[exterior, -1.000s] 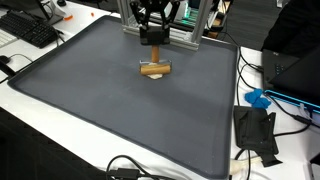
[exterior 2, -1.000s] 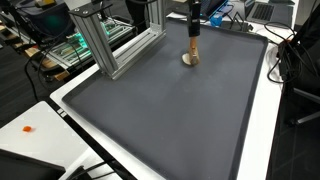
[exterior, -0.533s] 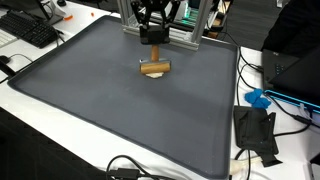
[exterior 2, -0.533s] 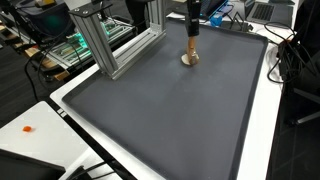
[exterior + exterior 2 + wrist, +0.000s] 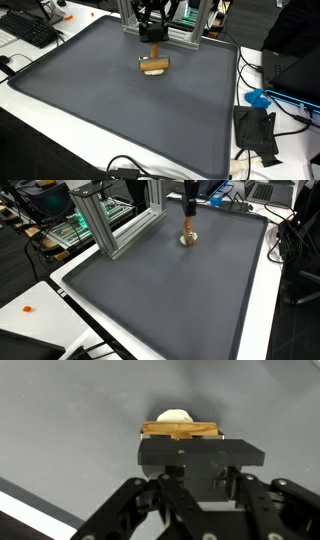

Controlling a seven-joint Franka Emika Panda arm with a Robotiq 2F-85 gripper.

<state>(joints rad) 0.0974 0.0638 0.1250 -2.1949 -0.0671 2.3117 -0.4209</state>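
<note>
Squeezing the pincer [image 5: 153, 44] tight around the upright handle of a wooden dough roller, holding its roller on the pale dough on the dark table [image 5: 120, 115].

In an exterior view, gripper [image 5: 153, 42] clasps the upright handle of a wooden dough roller, roller at or just above grey surface [image 5: 120, 120]; frame [image 5: 195, 35] behind, keyboard [image 5: 30, 30] and blue item [image 5: 258, 98] off its edges.

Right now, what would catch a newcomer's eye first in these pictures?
A wooden dough roller stands roller-down on a piece of pale dough near one edge of the big dark mat, its handle gripped from above by the tool. An aluminium frame rises beside it, at the mat's rim.
</note>
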